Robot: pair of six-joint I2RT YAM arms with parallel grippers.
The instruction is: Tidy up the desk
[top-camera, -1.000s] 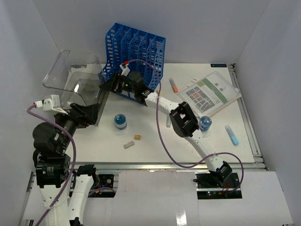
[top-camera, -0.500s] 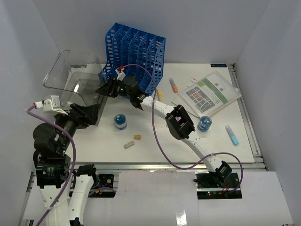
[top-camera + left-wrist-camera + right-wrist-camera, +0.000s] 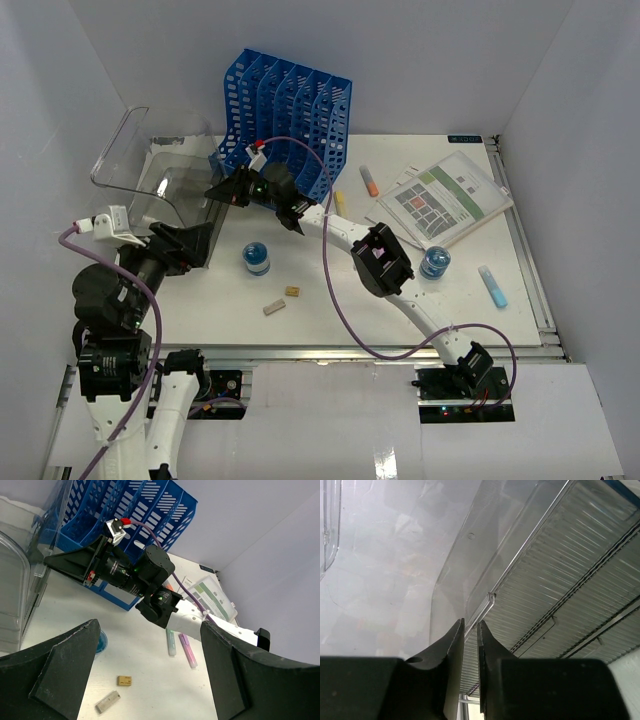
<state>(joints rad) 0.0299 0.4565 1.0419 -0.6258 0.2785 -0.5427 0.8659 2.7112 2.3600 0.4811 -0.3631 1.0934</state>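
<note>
Pinched to a thin slit: right gripper [image 3: 469, 626], on clear bin [image 3: 395, 555] rim; ribbed grey panel [image 3: 570, 595] right of bin.

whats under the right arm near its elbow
A mint marker and a pink marker lie side by side on the desk under the right arm. The arm covers their far ends, and from overhead it largely hides them.
</note>
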